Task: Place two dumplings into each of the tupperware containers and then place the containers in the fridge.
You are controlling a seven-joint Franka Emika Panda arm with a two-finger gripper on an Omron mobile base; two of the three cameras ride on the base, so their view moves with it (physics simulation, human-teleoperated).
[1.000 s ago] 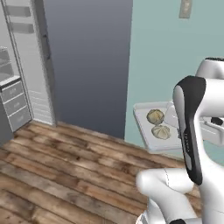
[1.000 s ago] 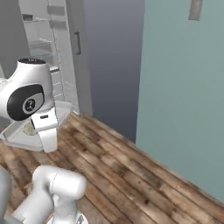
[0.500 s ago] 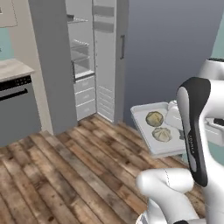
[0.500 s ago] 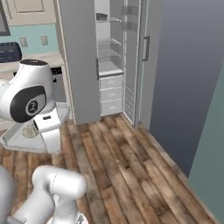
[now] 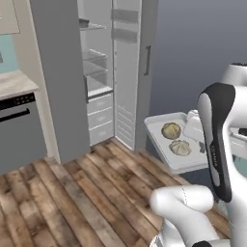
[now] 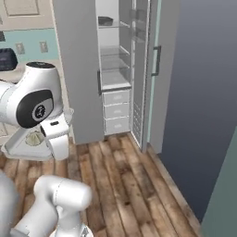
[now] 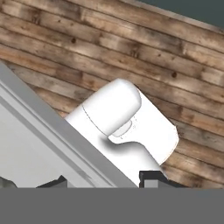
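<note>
We count one tupperware container [image 5: 166, 150] carrying two dumplings [image 5: 171, 130], mid-right; the tool [image 7: 105, 183] is clamped on its rim.

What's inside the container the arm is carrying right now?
Two dumplings lie side by side in the container, seen from the left base view. Its right part is covered by the arm, so anything there can't be seen.
</note>
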